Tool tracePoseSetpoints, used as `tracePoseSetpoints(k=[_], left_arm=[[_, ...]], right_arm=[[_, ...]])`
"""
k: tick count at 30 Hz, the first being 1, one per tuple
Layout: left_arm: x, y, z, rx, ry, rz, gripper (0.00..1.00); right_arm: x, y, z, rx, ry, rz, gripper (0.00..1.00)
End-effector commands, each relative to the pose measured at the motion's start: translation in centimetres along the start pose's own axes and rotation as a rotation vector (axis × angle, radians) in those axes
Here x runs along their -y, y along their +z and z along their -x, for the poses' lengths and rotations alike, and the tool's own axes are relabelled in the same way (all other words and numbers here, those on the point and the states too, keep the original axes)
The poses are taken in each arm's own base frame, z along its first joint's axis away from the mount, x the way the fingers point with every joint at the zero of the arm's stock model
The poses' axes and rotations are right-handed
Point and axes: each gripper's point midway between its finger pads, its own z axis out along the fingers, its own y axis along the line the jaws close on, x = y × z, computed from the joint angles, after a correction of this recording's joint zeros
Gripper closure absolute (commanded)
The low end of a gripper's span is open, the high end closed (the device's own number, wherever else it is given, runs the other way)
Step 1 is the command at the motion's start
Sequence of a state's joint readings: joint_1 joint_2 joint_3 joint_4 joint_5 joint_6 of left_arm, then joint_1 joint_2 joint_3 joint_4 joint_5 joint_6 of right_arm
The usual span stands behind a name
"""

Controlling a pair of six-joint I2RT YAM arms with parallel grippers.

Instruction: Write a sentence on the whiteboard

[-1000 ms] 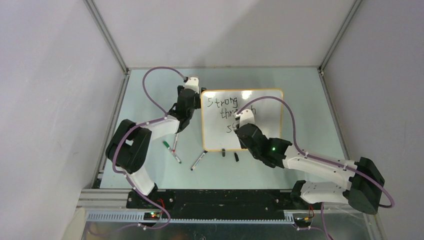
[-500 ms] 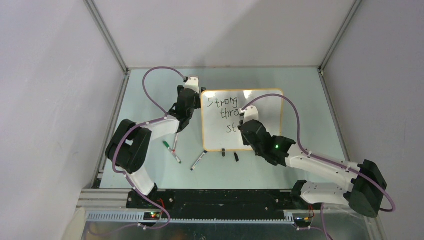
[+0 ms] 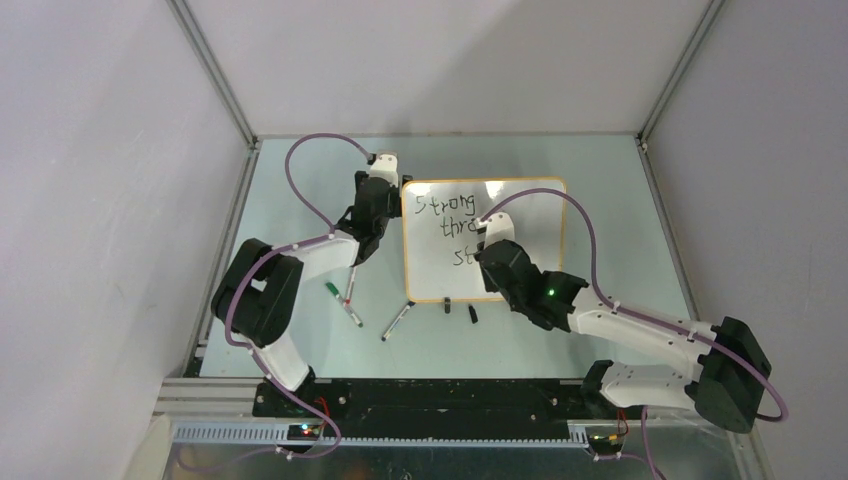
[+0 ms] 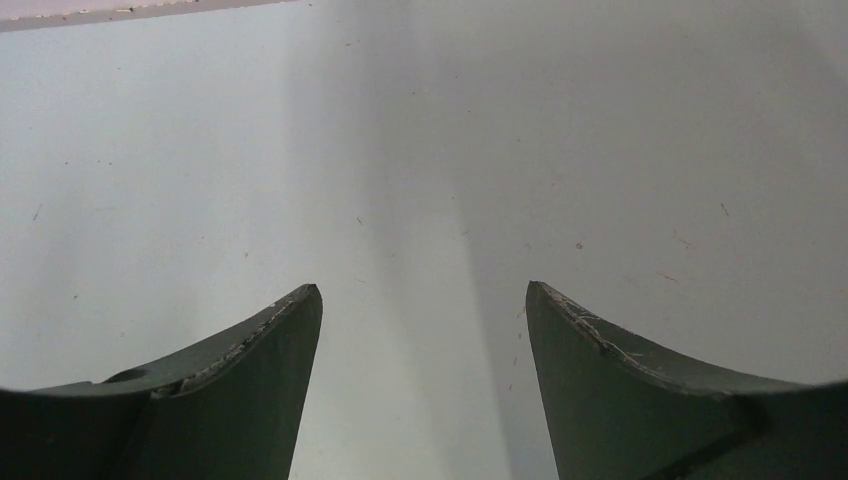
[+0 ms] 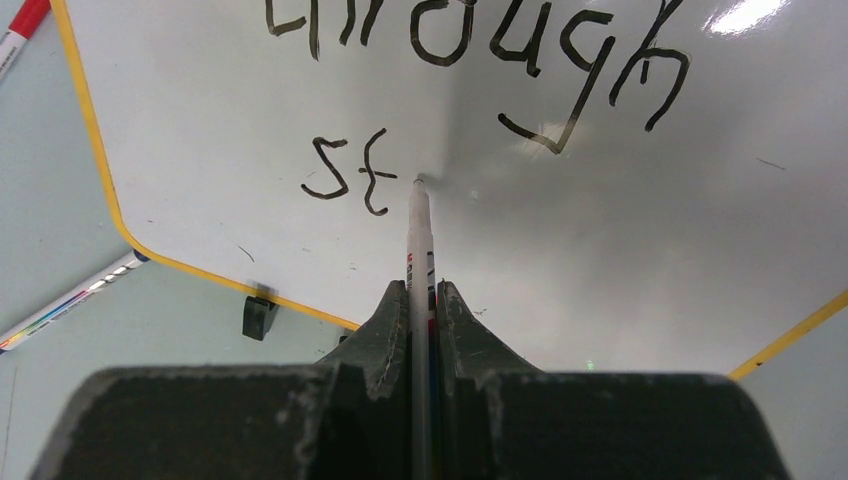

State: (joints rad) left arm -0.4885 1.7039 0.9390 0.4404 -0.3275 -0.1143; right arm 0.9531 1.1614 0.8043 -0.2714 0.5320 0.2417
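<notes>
Nudged toward 3 o'clock since a second ago with the right gripper (image 5: 421, 292), baring "st" of the sentence (image 5: 374, 172). Clamps tight on a white marker (image 5: 418, 230), tip pressed to the whiteboard (image 5: 620, 260) lying mid-table, just 3 o'clock of that "t". Holds the left gripper (image 4: 422, 288) spread apart over the table (image 4: 400, 150) by the board's 10 o'clock corner.

Left arm (image 3: 300, 258): elbow bent out to the left, forearm reaching forward.
Left gripper (image 4: 420, 300): fingers spread wide, nothing between them.
Right arm (image 3: 640, 330): stretched low, forward and leftward.
Right gripper (image 5: 422, 292): fingers clamped on a marker (image 5: 419, 225), pointing forward.
</notes>
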Motion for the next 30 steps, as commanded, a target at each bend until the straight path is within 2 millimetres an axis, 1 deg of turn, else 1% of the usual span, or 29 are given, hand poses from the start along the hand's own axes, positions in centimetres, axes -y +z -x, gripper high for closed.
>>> tracePoseSetpoints(k=[1, 10, 30], left_arm=[[0.4, -0.2, 1.7, 0.054, -0.019, -0.016, 0.19], [0.4, -0.3, 1.8, 0.054, -0.020, -0.017, 0.19], [0.4, -0.2, 1.7, 0.052, -0.019, -0.017, 0.19]], right_arm=[[-0.2, 0.4, 0.6, 0.015, 0.011, 0.004, 1.00], [-0.1, 0.8, 0.1, -0.008, 0.009, -0.003, 1.00], [-0.3, 0.5, -1.7, -0.065, 0.009, 0.004, 1.00]])
